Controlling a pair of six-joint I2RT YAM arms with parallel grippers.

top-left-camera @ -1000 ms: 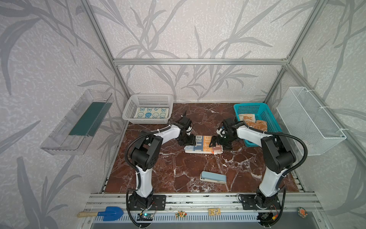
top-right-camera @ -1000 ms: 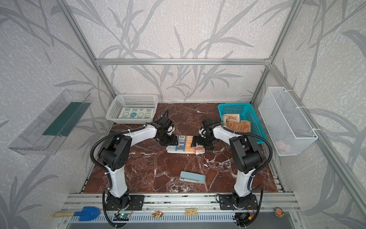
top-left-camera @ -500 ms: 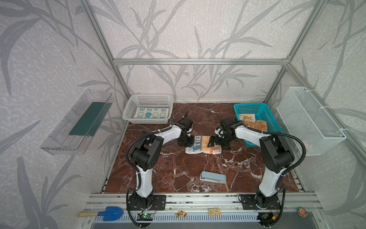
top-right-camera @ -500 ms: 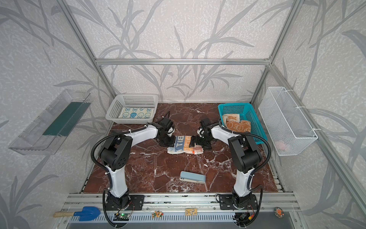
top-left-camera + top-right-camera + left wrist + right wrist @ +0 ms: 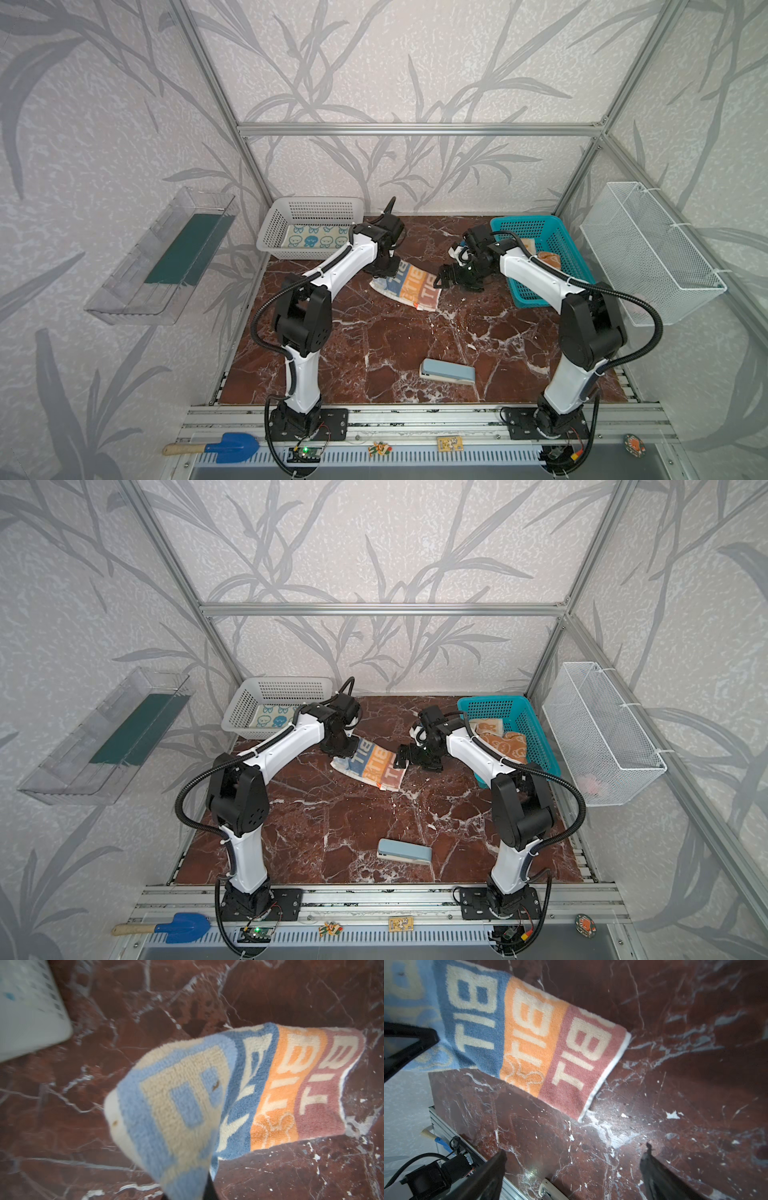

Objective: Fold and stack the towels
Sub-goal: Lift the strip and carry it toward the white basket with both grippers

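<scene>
My left gripper is clamped on the pale blue end of the lettered towel and holds that end raised off the surface. The rest of the towel slopes down, lettering up, to its maroon end, which lies on the surface. My right gripper is spread wide and empty, hovering near the maroon end with both fingers clear of it. The blue-face towel lies flat in the white basket at rear left. The orange-face towel lies crumpled in the teal basket at rear right. A pale blue block lies near the front edge, well apart.
</scene>
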